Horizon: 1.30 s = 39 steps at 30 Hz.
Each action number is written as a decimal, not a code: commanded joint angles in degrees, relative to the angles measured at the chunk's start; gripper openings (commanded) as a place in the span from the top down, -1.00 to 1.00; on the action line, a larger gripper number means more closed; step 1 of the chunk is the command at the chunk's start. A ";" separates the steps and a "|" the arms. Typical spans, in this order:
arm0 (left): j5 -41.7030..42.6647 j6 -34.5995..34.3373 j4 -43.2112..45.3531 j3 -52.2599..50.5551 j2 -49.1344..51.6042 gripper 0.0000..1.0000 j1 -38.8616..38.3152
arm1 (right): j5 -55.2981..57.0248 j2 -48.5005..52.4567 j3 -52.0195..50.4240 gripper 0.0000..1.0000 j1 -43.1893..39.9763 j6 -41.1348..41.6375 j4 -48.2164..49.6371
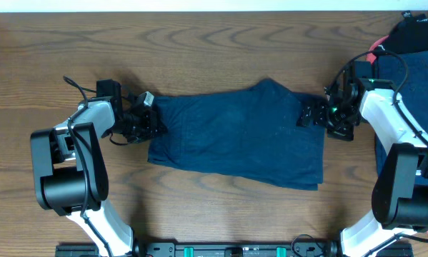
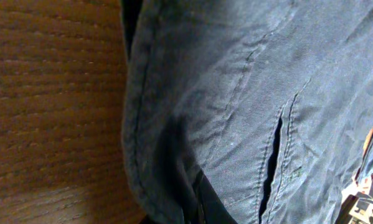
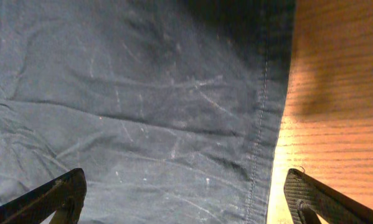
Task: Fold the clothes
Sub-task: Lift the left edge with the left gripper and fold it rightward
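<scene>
A plain dark navy garment [image 1: 235,135] lies spread out flat in the middle of the table. My left gripper [image 1: 151,118] is at its left edge. In the left wrist view the navy fabric [image 2: 236,93] bunches into the jaws [image 2: 195,208], which look shut on it. My right gripper [image 1: 311,114] is at the garment's right edge. In the right wrist view its fingers [image 3: 186,205] are wide open, low over the hemmed edge of the fabric [image 3: 142,112], one finger over cloth and one over bare wood.
A pile of other clothes sits at the far right corner: a black one [image 1: 417,28], a coral-red one [image 1: 378,50] and a navy one [image 1: 414,71] running down the right edge. The wooden table [image 1: 199,43] surrounds the garment.
</scene>
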 commanded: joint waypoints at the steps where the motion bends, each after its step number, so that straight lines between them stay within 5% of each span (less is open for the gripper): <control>1: -6.27 -3.08 -0.24 -0.55 0.94 0.88 1.81 | -0.44 0.22 0.02 -0.98 0.39 -0.90 -0.33; 10: -13.22 -5.01 -10.78 9.53 -0.57 0.88 7.23 | -1.92 0.22 0.02 -0.99 0.42 -0.85 0.44; 23: -17.38 -6.27 -23.43 24.28 -4.50 0.88 2.32 | 0.24 0.28 0.00 -0.99 4.33 1.09 7.15; 27: -18.67 -6.27 -25.75 26.97 -7.96 0.88 -0.72 | 13.27 0.33 -0.02 -0.78 5.22 7.54 8.83; 34: -23.41 -6.95 -28.72 28.33 -15.45 0.88 -7.56 | 12.39 0.35 -0.09 -0.60 5.53 8.24 9.60; 39: -23.41 -7.52 -28.41 28.33 -19.80 0.88 -14.03 | 13.05 0.42 -1.62 0.00 5.75 8.24 12.20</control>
